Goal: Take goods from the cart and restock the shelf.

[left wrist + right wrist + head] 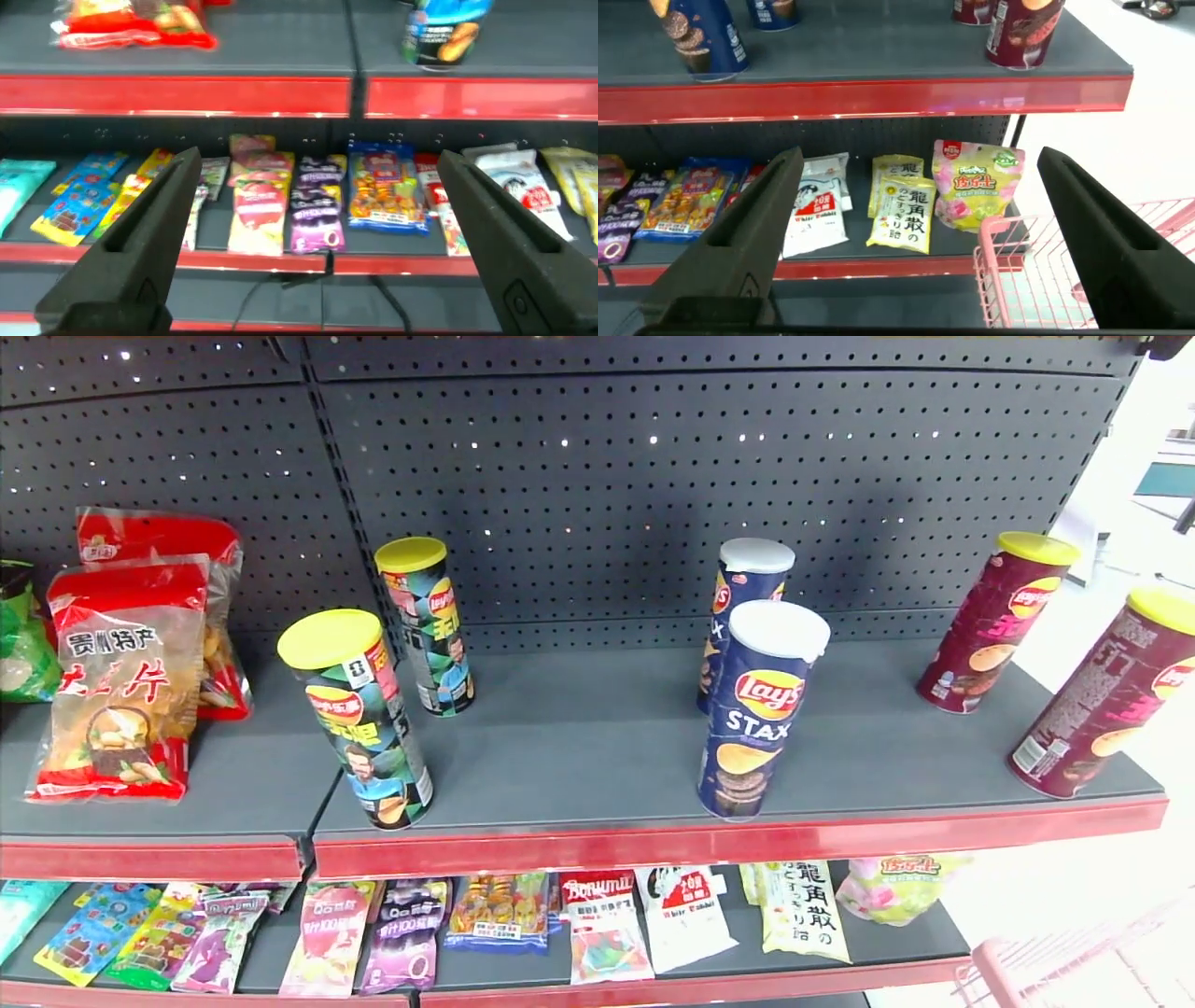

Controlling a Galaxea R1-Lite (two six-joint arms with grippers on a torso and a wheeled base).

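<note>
Left gripper [318, 159] and right gripper [920, 154]: both spread wide, empty, facing the lower shelf [878, 269] of flat glossy packets [316, 201]. Pink wire cart [1036, 271]: near the right gripper, not touching. Upper shelf [597, 728], matte grey with red lip, held six standing cylindrical chip cans [758, 709].

The left pincer [318, 157] and right pincer [920, 154] each have two matte dark-grey fingers [747, 243], long wedges with flat inner faces, tapering to blunt tips.

Left tool [318, 157], right tool [922, 154]: jaws wide apart.
</note>
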